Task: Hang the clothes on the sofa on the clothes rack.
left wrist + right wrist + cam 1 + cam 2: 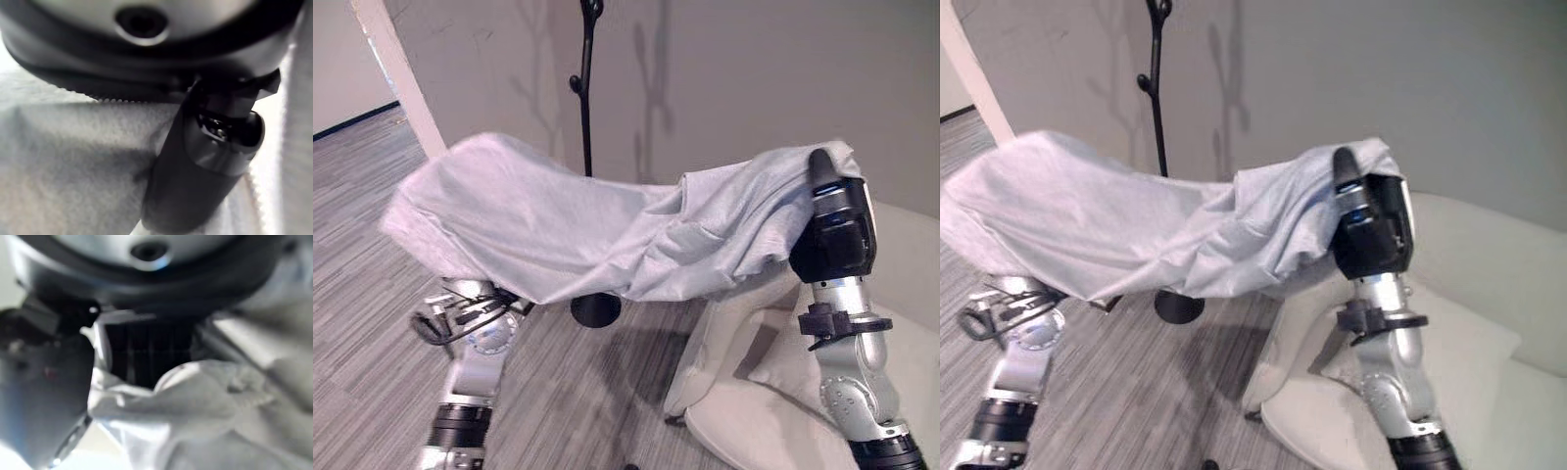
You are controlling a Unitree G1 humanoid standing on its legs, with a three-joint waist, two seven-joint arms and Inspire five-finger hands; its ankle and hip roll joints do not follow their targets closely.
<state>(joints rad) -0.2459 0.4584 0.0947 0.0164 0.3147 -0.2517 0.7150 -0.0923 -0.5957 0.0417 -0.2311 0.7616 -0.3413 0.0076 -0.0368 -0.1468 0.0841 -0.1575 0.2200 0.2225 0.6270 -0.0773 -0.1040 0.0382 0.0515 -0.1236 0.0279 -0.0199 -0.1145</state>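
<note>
The light grey garment [538, 220] is off the sofa [901, 323] and held up in the air, spread wide between the two raised arms, so the pick-up part of the job looks done while the hanging is not. The cloth drapes over the left arm on one side, and the left hand [205, 161] sits underneath it: in the left wrist view a dark thumb lies against grey fabric, but the fingers are under the cloth, so I cannot tell whether that hand is clamped on the garment or merely carrying it. On the other side the right hand [837, 230] is lifted high beside the sofa with the garment falling over its top; in the right wrist view bunched cloth is gathered in against the palm next to the thumb, which I read as the hand closed on a fold of the garment. The clothes rack [587, 88], a thin black pole with short pegs and a round base on the floor, stands behind the spread cloth near the wall, well apart from both hands, and none of the cloth touches its pegs. What is left, as I judge it, is to bring the garment toward the rack, lift one part over a peg, and let go once it hangs on its own.
</note>
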